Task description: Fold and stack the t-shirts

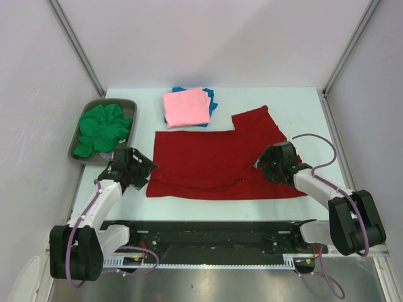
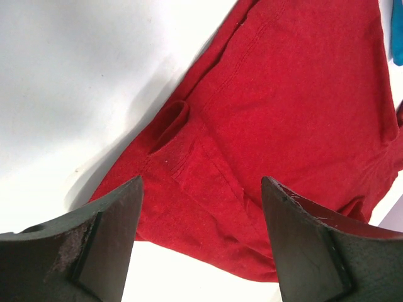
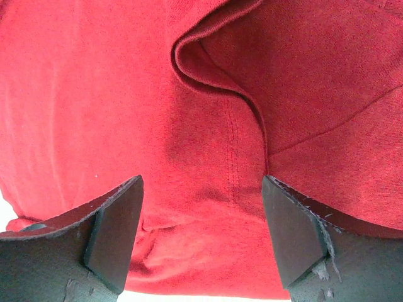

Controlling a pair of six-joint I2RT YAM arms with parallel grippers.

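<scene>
A whitish table [image 1: 302, 107] sits under even, bright light. Plain pale walls [image 1: 214, 38] enclose it on three sides, with metal struts [image 1: 77, 50] at the back corners.

A shallow grey metal tray with rounded corners [image 1: 128, 104] sat at the far left of a pale, faintly bluish white tabletop [image 1: 302, 107], close to the table's left edge; only its rim and a patch of its far right corner showed bare. In the left wrist view the table appeared as a plain white surface with a soft shadow across it. White wall panels [image 1: 214, 38] closed in the table behind and at both sides, joined at the back corners by slanting silver metal posts [image 1: 75, 44]. Along the near edge lay a long black mounting plate [image 1: 214, 236], and below it what seemed a dull steel surface [image 1: 214, 286], too blurred to tell further.
</scene>
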